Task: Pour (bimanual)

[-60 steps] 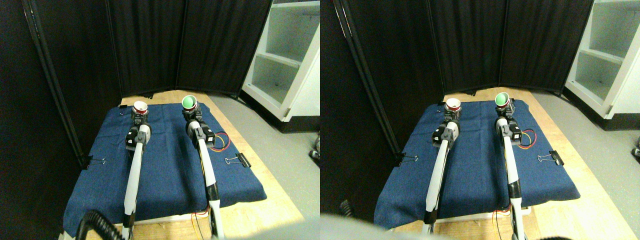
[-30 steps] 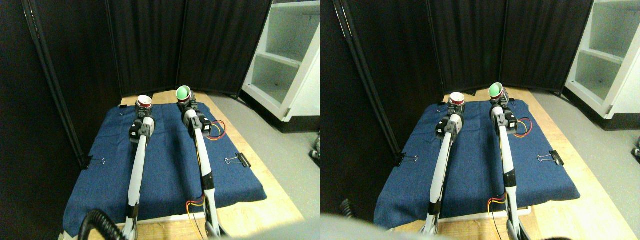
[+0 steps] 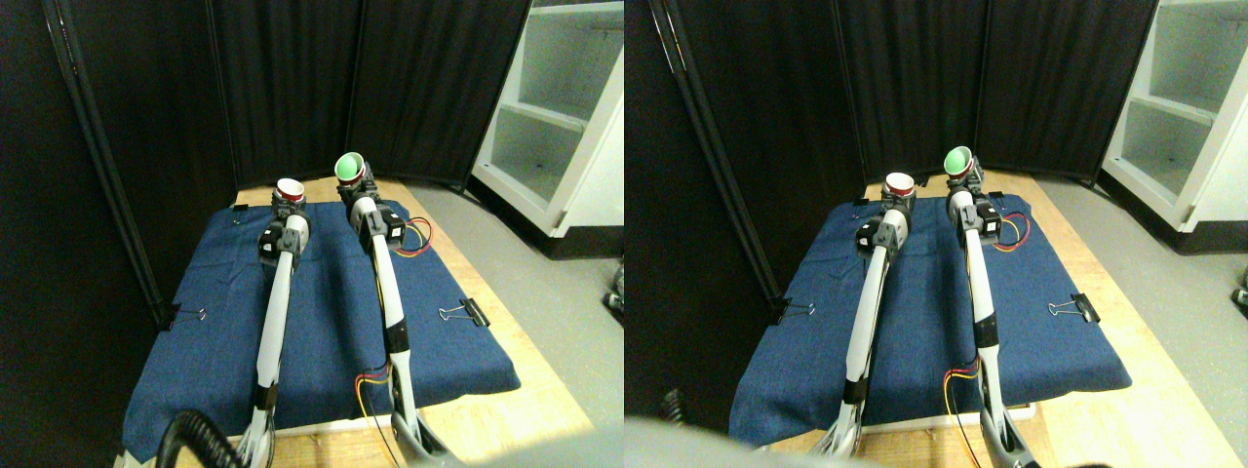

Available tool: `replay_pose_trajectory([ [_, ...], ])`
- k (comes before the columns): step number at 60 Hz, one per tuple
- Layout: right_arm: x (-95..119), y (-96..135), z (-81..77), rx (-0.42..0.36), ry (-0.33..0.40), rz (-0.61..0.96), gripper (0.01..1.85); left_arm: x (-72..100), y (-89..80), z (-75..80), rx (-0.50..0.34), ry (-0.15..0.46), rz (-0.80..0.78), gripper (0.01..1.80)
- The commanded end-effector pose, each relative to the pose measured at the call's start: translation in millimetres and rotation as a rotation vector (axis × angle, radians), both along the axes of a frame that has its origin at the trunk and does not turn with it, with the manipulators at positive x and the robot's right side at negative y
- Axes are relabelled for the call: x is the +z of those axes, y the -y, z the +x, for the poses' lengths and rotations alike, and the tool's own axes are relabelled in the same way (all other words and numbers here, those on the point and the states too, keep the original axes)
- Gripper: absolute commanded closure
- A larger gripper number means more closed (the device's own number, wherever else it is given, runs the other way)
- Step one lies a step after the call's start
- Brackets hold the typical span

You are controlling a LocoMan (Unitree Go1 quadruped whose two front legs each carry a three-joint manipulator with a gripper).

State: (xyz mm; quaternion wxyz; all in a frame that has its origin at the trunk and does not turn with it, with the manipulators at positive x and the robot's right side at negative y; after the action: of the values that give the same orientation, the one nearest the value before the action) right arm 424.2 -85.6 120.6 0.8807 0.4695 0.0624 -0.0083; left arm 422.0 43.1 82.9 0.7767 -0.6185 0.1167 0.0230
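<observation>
Cups are what this job turns on, and I carry one at the end of each arm, both raised over the far end of the blue cloth (image 3: 322, 322). My right gripper (image 3: 355, 185) is closed around the cup with the green inside (image 3: 348, 166), which is tipped so its mouth faces back and toward my left; I judge it is held that way so its contents can run toward the other cup. My left gripper (image 3: 290, 203) is clamped on the red cup with the white inside (image 3: 290, 187), which stands upright with its mouth up, as a receiver should, so nothing spills from it. Measured from the cloth, the green cup sits higher and closer to the far edge, and the red cup is lower and just to its left; the two are near each other but apart, with a clear gap between the rims. I read that offset as deliberate: source above, target below. I cannot tell whether anything is inside either cup. The cloth is pinned to the wooden board (image 3: 507, 390) by binder clips (image 3: 466, 312) at its side edges, probably so it cannot slide or bunch under my arms. The pour itself looks not yet begun, since the green rim is not over the red mouth.
</observation>
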Motion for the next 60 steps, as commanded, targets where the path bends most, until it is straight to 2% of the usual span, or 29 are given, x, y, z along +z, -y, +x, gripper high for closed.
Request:
replay_pose_trajectory([
  [1, 9.1, -4.1, 0.1, 0.014, 0.024, -0.006, 1.53, 6.1, 10.4, 0.0, 0.01, 0.025, -0.028, 1.48],
  [11, 15.2, -7.2, -2.8, 0.023, 0.048, -0.027, 1.53, 10.8, 23.2, -3.2, -0.01, 0.019, -0.056, 1.48],
  [32, 34.8, -15.9, -17.5, 0.104, 0.107, -0.156, 1.53, 8.7, 30.5, -8.7, -0.036, 0.015, -0.061, 1.48],
  [60, 45.1, -24.8, -26.8, 0.138, 0.09, -0.229, 1.53, 7.1, 33.9, -20.0, -0.043, 0.003, -0.065, 1.48],
])
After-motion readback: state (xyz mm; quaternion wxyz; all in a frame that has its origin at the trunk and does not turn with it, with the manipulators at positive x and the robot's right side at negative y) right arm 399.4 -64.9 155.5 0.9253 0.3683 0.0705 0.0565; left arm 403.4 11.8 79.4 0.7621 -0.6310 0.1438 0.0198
